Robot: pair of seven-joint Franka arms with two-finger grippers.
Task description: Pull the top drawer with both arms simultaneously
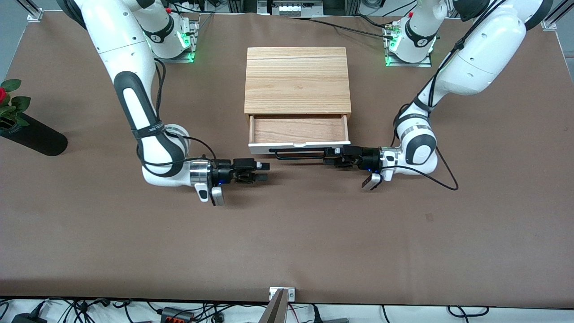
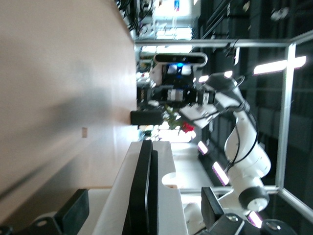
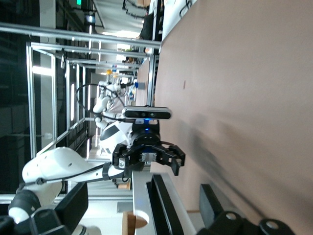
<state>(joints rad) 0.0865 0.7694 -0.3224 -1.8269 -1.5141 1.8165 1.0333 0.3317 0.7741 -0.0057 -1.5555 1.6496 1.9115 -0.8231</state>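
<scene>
The top drawer point(image 1: 298, 147) stands pulled out of the cabinet, its light wood inside showing, its white front and black bar handle point(image 1: 298, 155) toward the front camera. My left gripper point(image 1: 330, 157) is at the handle's end nearest the left arm. In the left wrist view the handle point(image 2: 145, 186) runs between its wide-open fingers point(image 2: 73, 211) without touching them. My right gripper point(image 1: 264, 172) is open and empty, off the handle's other end and a little nearer the front camera. The right wrist view shows the handle point(image 3: 164, 205) and my left gripper point(image 3: 149, 155) ahead.
The cabinet's light-wood top board point(image 1: 297, 80) lies between the arm bases. A black vase with a red rose point(image 1: 31, 134) lies at the right arm's end of the brown table. It also shows in the left wrist view point(image 2: 145, 117).
</scene>
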